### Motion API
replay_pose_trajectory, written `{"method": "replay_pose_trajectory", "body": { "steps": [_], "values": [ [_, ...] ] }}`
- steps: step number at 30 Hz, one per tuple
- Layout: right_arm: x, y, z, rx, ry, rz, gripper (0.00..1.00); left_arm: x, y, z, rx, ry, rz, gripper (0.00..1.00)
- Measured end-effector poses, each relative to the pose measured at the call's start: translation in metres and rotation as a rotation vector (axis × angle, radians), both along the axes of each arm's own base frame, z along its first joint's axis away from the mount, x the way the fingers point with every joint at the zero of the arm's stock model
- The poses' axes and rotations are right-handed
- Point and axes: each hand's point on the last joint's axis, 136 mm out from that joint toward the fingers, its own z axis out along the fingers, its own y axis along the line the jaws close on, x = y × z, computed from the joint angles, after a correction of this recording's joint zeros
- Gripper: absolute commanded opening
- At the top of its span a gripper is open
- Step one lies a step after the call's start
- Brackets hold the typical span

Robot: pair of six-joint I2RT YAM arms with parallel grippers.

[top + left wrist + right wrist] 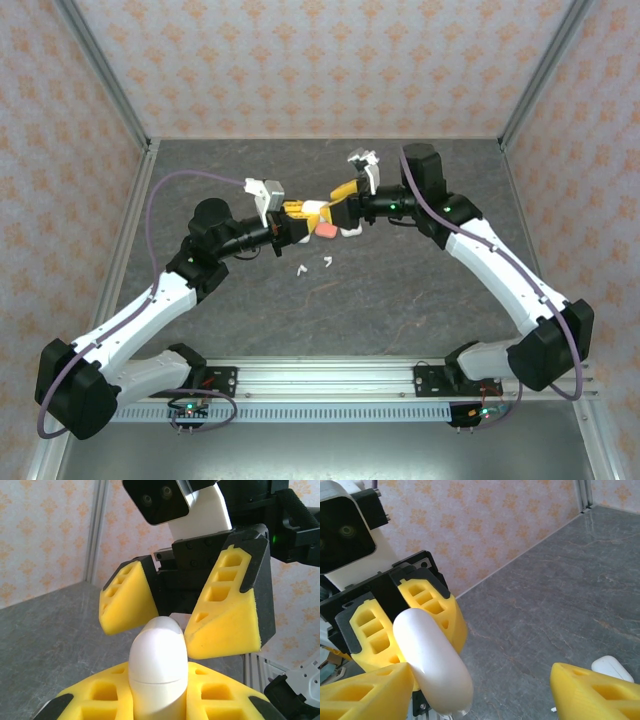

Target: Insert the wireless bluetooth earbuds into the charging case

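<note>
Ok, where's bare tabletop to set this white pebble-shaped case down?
Free: the dark grey table between the two small white earbuds and the front rail, and the back-left corner by the wall. Crowded: the centre, where the left gripper and right gripper meet just behind the earbuds.

surface: grey table [420, 290] | on it: two white earbuds [300, 270]
</note>
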Motion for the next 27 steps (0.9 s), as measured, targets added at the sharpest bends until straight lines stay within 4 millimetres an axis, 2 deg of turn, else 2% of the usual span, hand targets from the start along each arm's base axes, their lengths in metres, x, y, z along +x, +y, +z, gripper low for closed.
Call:
{"method": "replay_pose_trajectory", "body": {
  "steps": [7,11,16,20,24,27],
  "values": [
    [0.015,-0.001,0.012,-0.006,-0.039,-0.058,0.73,0.0,0.0,-0.001,0.003,0.005,0.002,0.1],
    [0.024,-0.001,0.008,-0.02,-0.033,-0.082,0.73,-0.002,0.0,0.0,0.001,0.001,-0.007,0.1],
    [0.026,-0.002,0.006,-0.026,-0.025,-0.089,0.73,-0.003,0.001,0.001,0.004,-0.006,-0.003,0.1],
    [0.026,-0.012,0.017,-0.015,-0.042,-0.129,0.73,-0.001,0.005,0.0,0.023,-0.018,0.03,0.07],
    [0.017,-0.028,0.036,-0.007,-0.082,-0.199,0.73,-0.002,0.012,-0.003,0.045,-0.027,0.067,0.05],
    [0.013,-0.039,0.04,-0.023,-0.086,-0.254,0.71,-0.007,0.018,-0.006,0.062,-0.03,0.087,0.04]
  ]
}}
